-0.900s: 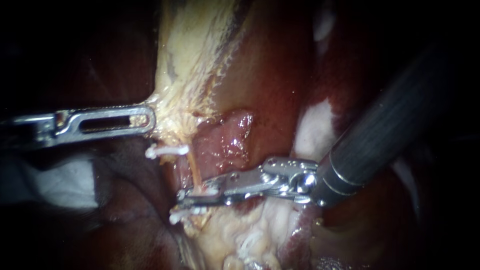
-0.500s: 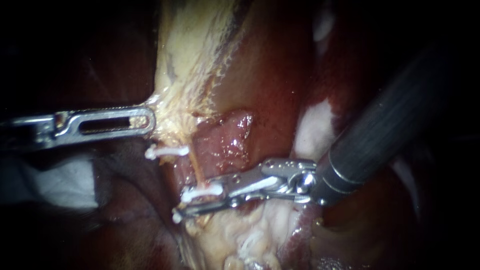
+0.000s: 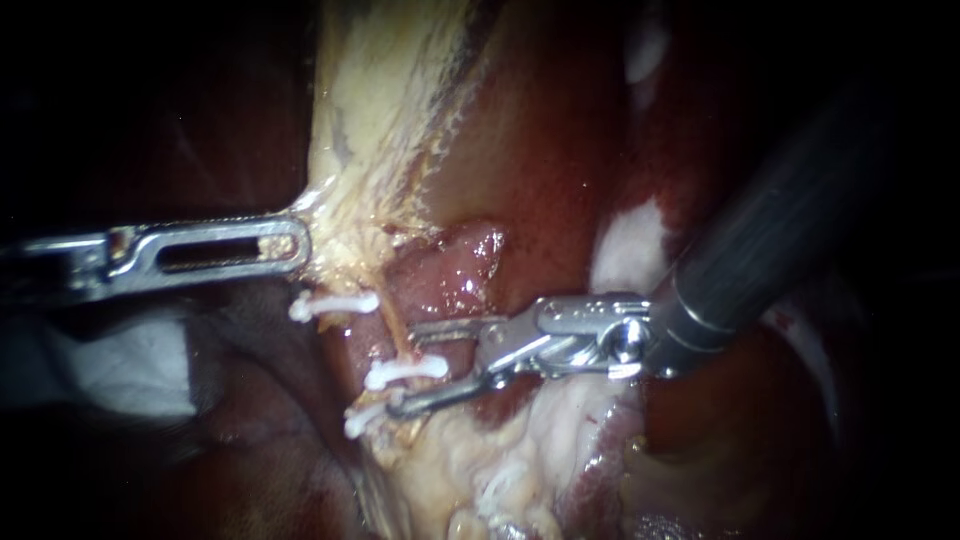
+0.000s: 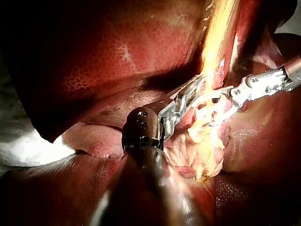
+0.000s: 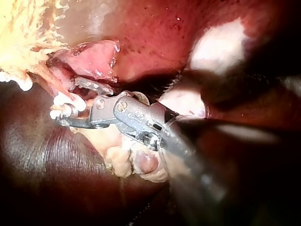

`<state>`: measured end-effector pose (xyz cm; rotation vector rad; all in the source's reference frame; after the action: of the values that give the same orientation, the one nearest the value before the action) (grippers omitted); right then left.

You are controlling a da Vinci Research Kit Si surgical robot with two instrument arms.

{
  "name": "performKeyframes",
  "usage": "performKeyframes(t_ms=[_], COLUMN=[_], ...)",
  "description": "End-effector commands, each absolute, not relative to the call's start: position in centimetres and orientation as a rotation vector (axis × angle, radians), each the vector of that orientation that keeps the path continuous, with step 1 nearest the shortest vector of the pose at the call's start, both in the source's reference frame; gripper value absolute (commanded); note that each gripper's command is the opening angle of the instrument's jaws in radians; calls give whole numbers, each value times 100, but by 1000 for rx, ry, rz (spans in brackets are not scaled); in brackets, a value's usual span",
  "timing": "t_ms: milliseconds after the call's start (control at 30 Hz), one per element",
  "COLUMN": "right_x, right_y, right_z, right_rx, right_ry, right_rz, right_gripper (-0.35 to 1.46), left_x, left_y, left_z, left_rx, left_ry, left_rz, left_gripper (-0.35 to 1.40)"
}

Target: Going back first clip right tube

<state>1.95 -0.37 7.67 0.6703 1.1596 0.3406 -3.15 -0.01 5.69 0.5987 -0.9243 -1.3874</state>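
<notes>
Right instrument (image 3: pixel 408 366), entering from the right edge, holds its jaws apart at lower centre, straddling a white clip (image 3: pixel 405 371) on the thin tube (image 3: pixel 390 335). Farther left, the left instrument (image 3: pixel 298 240) grips pale tissue (image 3: pixel 370 120) that runs up to the top edge.

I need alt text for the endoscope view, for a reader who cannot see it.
The right instrument has open jaws around the middle clip of three white ones, the only one on a thin tube. The left instrument grips pale tissue above them, beside the dark red liver.
</notes>
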Motion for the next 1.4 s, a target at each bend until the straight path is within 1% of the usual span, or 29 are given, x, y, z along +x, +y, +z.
performKeyframes(t_ms=[33, 200, 400, 567, 733, 933, 1100, 1400], right_x=[191, 169, 121, 81, 52, 33, 25, 22], right_y=[-36, -35, -30, -16, 0, 14, 19, 19], right_z=[764, 750, 726, 706, 688, 667, 654, 651], right_rx=[670, 671, 643, 622, 600, 582, 570, 571], right_ry=[1161, 1169, 1187, 1195, 1204, 1213, 1219, 1220], right_rz=[334, 323, 294, 295, 299, 301, 290, 290], right_gripper=[60, 60, 60, 60, 60, 60, 60, 60], left_x=[-315, -314, -314, -313, -312, -312, -312, -324], left_y=[-1, -1, 0, 0, 2, 1, 1, -8], left_z=[569, 569, 569, 571, 573, 576, 578, 594], left_rx=[599, 599, 599, 600, 600, 599, 598, 591], left_ry=[-924, -924, -924, -924, -924, -925, -925, -929], left_rz=[-1387, -1387, -1387, -1386, -1385, -1385, -1384, -1380], left_gripper=[-35, -35, -35, -35, -35, -35, -35, -35])
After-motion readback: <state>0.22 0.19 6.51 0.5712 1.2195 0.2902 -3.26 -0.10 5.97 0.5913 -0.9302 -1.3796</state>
